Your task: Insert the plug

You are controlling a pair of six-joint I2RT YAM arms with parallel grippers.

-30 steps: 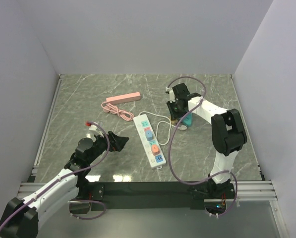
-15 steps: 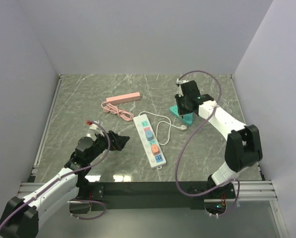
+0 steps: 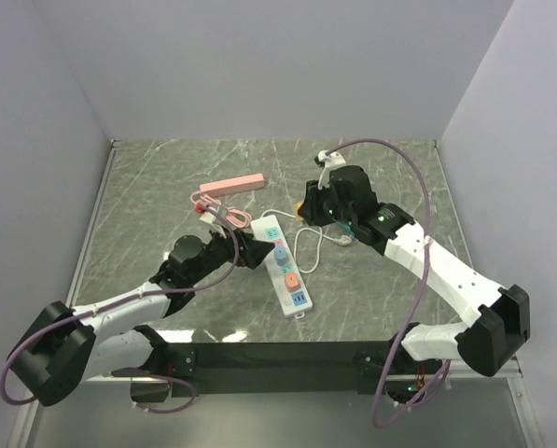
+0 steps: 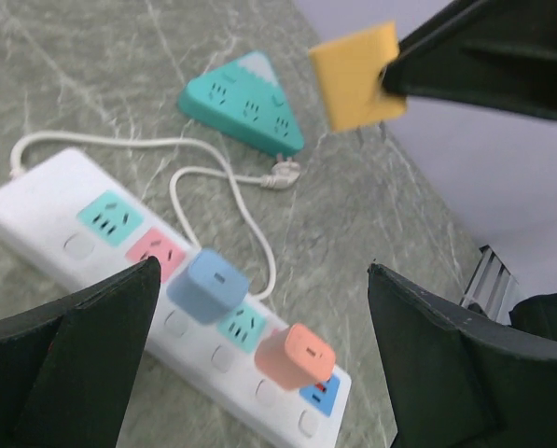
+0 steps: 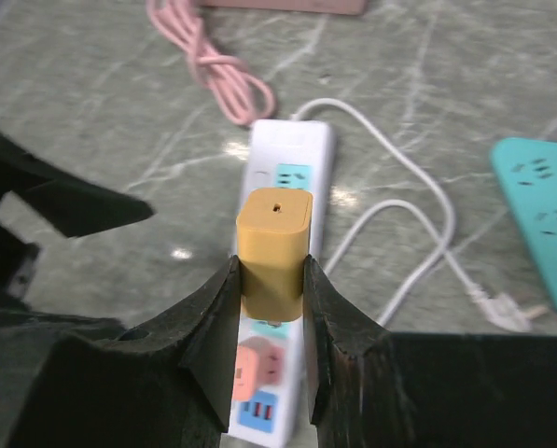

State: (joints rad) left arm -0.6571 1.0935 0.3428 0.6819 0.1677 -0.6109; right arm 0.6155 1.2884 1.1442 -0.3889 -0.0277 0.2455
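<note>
My right gripper (image 3: 310, 202) is shut on a yellow plug (image 3: 307, 199) and holds it in the air to the right of the far end of the white power strip (image 3: 284, 266). In the right wrist view the yellow plug (image 5: 274, 245) sits between my fingers (image 5: 217, 317), in front of the strip (image 5: 292, 154). A blue plug (image 4: 208, 285) and an orange plug (image 4: 295, 355) sit in the strip (image 4: 63, 219). My left gripper (image 3: 251, 250) is open and empty, close by the strip's left side. The yellow plug (image 4: 357, 75) also shows at the top of the left wrist view.
A teal triangular socket block (image 3: 350, 226) lies right of the strip, with the strip's white cable and its plug (image 4: 280, 175) looped between them. A pink power strip (image 3: 231, 185) and its coiled pink cable (image 3: 220, 209) lie at the back left.
My right gripper has swung left from the teal block towards the white strip, carrying the yellow plug. My left arm has reached forward and right, up to the strip.
</note>
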